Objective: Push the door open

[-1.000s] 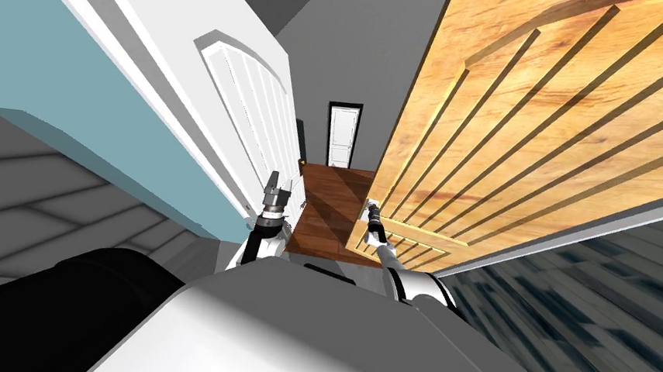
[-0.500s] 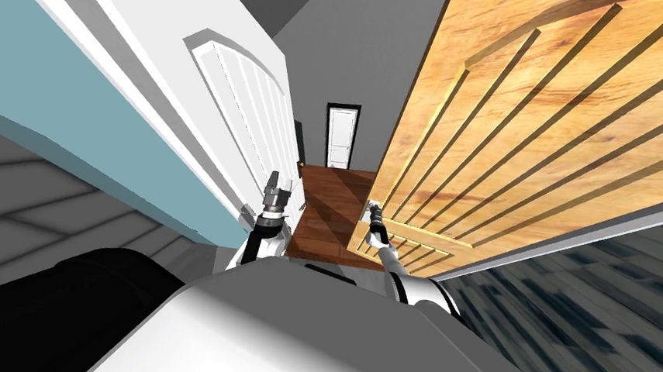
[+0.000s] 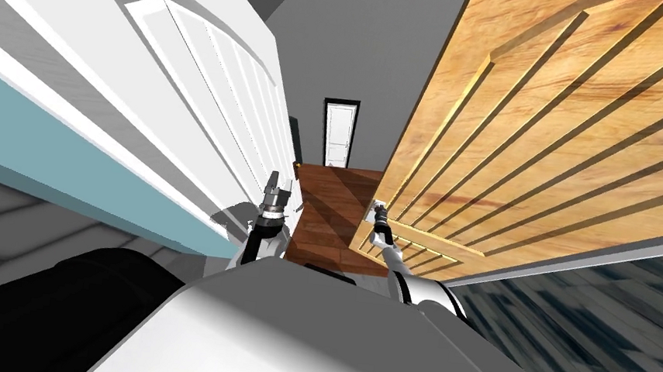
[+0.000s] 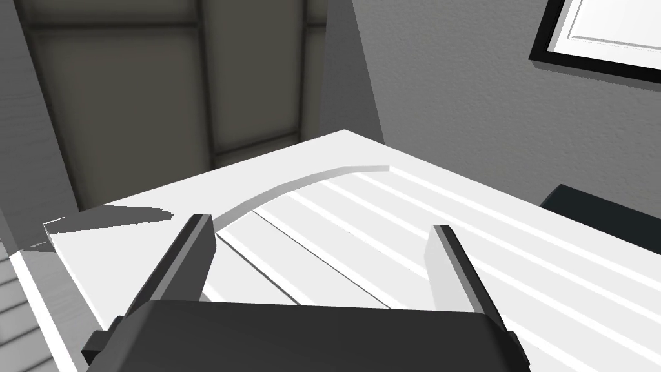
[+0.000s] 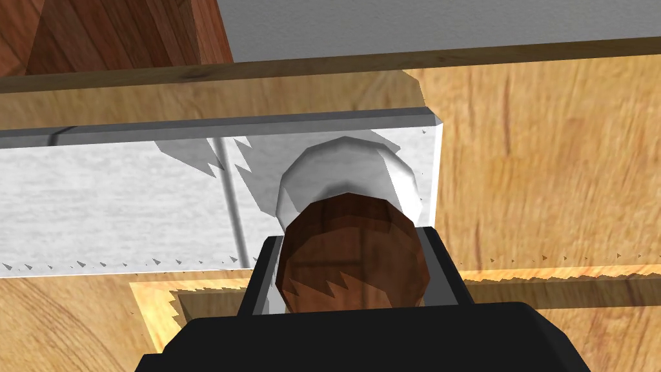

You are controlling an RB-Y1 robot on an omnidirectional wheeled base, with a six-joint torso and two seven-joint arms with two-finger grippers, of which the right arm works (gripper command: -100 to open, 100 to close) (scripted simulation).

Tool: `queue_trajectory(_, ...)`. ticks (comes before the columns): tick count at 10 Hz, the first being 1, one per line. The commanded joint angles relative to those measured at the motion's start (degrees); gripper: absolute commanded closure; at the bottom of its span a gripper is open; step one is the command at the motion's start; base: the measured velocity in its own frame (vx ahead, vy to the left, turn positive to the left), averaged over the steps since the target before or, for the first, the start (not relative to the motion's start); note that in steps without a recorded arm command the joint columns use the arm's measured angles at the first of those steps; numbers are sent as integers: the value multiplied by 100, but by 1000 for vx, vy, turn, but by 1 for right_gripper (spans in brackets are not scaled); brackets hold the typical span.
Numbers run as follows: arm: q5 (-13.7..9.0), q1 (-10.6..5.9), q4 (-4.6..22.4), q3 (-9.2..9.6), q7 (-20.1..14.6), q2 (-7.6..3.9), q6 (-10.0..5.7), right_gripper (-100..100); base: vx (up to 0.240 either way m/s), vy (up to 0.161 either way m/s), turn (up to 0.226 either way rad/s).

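A light wooden door with raised slats stands on my right, swung partly open. Its brown round knob sits on a white collar and a pale plate. My right gripper is shut on that knob, one finger pressing each side; in the head view the right gripper is at the door's free edge. My left gripper hangs close beside a white panelled door on my left. In the left wrist view the left gripper is open over the white door, holding nothing.
Between the two doors a narrow gap opens onto a hallway with a dark wooden floor. A small white door in a dark frame closes its far end. A teal wall runs along my left, grey wall above.
I have moved forward and a little left: the white door looms larger and the teal wall has shrunk. The right gripper stays shut on the knob, which has shifted slightly right.
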Motion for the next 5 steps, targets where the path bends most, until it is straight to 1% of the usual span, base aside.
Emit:
queue_trajectory(1,-50,31,16,-136,52,-89,3,100,116,72,-68)
queue_trajectory(2,-60,34,21,-162,60,-103,0,100,164,122,-96)
queue_trajectory(3,-60,34,21,-162,60,-103,0,100,105,84,-33)
queue_trajectory(4,-60,34,21,-162,60,-103,0,100,38,19,2)
queue_trajectory(5,-101,47,40,-267,89,-158,-9,100,119,60,-50)
